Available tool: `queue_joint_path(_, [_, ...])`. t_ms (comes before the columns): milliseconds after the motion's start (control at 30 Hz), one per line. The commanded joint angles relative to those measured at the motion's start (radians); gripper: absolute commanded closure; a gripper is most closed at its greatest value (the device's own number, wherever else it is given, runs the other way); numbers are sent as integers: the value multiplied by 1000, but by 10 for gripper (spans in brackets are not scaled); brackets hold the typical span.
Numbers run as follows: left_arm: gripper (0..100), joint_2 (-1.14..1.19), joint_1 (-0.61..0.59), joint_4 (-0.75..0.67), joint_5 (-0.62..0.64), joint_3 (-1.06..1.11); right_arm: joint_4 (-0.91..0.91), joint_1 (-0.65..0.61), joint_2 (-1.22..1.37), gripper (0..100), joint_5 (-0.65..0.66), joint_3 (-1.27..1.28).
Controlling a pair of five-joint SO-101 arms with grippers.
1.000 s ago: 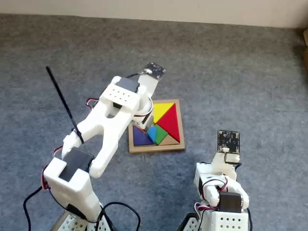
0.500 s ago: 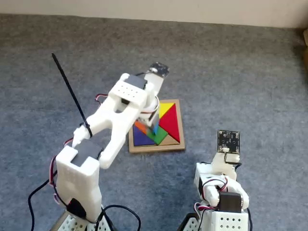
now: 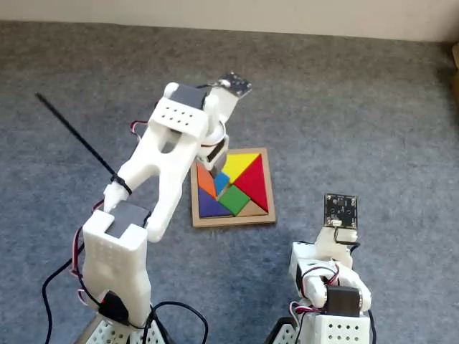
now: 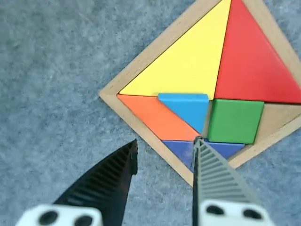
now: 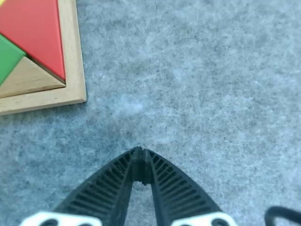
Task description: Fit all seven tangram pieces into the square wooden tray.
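Note:
The square wooden tray (image 3: 260, 217) lies mid-table with yellow (image 3: 240, 166), red (image 3: 254, 185), orange (image 3: 206, 184), green (image 3: 233, 200) and dark blue (image 3: 209, 207) pieces flat in it, and a light blue one not fully seated. A triangular patch of bare wood (image 3: 251, 208) shows at its near right corner. My left gripper (image 4: 164, 143) hangs open over the tray's left edge, one finger (image 4: 209, 169) above the dark blue piece (image 4: 176, 146), the other over carpet, nothing held. My right gripper (image 5: 139, 157) is shut over bare carpet, near the tray's corner (image 5: 70, 94).
Grey carpet covers the table all around the tray. The right arm (image 3: 328, 276) sits folded at the near right. A thin black rod (image 3: 75, 136) sticks out from the left arm. A pale wall strip runs along the far edge.
The left arm has shifted slightly left over the tray. The light blue piece that was under its fingers now lies between orange and green, its edge by the yellow piece still sticking up. The right arm is still.

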Motion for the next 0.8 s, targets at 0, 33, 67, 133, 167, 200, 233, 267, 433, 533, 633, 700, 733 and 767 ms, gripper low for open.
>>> queue_joint_path(0, [804,-12,1,23,-11,-90,7,10,-19,990,8,116])
queue_joint_path(33, [804,-8,-2,23,-11,-93,7,10,-19,990,8,116])
queue_joint_path(67, [804,-5,-2,17,-11,-93,7,10,-19,990,8,116])
queue_joint_path(133, [804,-2,-1,-31,6,-67,7,10,-19,990,8,116])
queue_joint_path(167, [804,4,-1,-64,29,-47,7,10,-19,990,8,116])
queue_joint_path(200, [804,10,-1,-94,52,-33,7,10,-19,990,8,116])
queue_joint_path(233, [804,16,1,-121,71,-19,7,10,-19,990,8,116])
queue_joint_path(267, [804,24,1,-147,83,-4,7,10,-19,990,8,116])
queue_joint_path(433, [804,93,2,-213,109,36,7,10,-19,990,8,116])
queue_joint_path(533, [804,143,25,-204,107,38,7,10,-19,990,8,116])
queue_joint_path(633, [806,173,56,-196,109,38,7,10,-19,990,8,116])
queue_joint_path(700, [825,176,73,-172,109,33,7,10,-19,990,8,116])
queue_joint_path(733, [843,170,81,-166,109,30,7,10,-19,990,8,116])
queue_joint_path(767, [861,157,87,-160,109,28,7,10,-19,990,8,116])
